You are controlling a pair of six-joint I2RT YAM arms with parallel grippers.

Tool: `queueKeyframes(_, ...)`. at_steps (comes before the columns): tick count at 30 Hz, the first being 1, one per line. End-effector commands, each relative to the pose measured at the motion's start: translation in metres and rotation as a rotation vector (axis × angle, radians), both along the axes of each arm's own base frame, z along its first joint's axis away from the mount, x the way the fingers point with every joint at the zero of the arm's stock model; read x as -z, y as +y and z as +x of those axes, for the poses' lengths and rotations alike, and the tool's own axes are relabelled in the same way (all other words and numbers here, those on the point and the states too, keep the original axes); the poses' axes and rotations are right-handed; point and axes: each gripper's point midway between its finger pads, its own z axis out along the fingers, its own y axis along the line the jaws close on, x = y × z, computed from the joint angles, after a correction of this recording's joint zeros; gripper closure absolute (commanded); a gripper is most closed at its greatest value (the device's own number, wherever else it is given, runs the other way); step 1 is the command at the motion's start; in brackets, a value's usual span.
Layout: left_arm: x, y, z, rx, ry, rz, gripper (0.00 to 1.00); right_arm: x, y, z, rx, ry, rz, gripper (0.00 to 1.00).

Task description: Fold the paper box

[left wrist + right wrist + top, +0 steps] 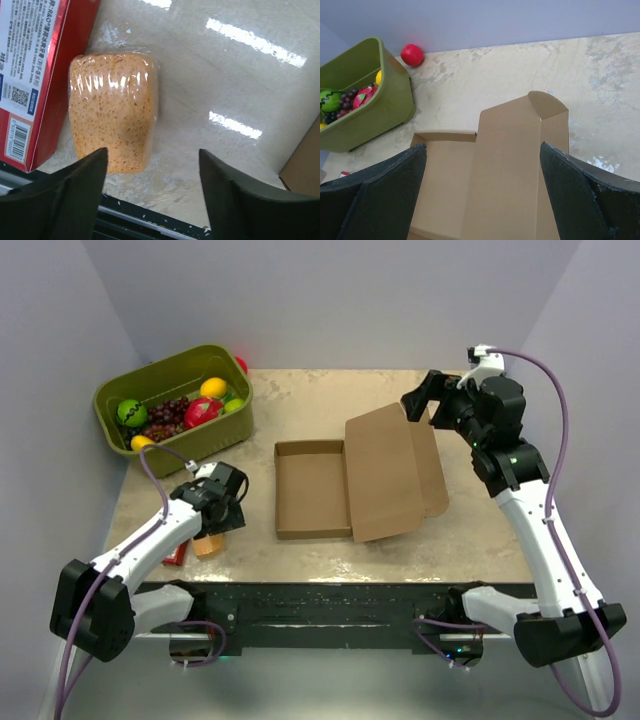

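**Two arms flank the paper box, a plain brown corrugated cardboard mailer, at mid-frame.**

At lower left the left arm bends low. The left gripper is spread and empty over a film-wrapped orange sponge block beside a red printed carton, both largely hidden overhead. The box's tray lies centre and its lid tilts up rightward. At upper right the raised right gripper gapes wide above the lid's far corner; contact is unclear. Its wrist view shows a red ball beside the olive-green plastic bin.
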Motion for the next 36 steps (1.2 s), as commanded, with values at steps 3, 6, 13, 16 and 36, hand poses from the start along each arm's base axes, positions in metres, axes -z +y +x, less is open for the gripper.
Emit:
queueKeyframes(3,-0.004,0.015,0.006,-0.089,-0.064,0.063,0.38,-0.018,0.003,-0.006,-0.026,-0.054,0.017,0.01)
queueKeyframes(6,-0.001,0.02,0.008,-0.096,-0.069,0.101,0.39,-0.015,0.004,-0.006,-0.029,-0.049,0.019,0.01)
queueKeyframes(13,0.018,0.025,0.012,-0.066,-0.037,0.157,0.42,-0.017,0.009,-0.006,-0.051,-0.051,0.05,0.01)
queueKeyframes(16,0.027,0.025,0.014,-0.052,-0.03,0.159,0.43,-0.017,0.008,-0.006,-0.045,-0.05,0.047,0.01)
queueKeyframes(36,0.041,0.007,0.017,0.069,0.017,0.092,1.0,-0.013,0.006,-0.005,-0.03,-0.041,0.05,0.01)
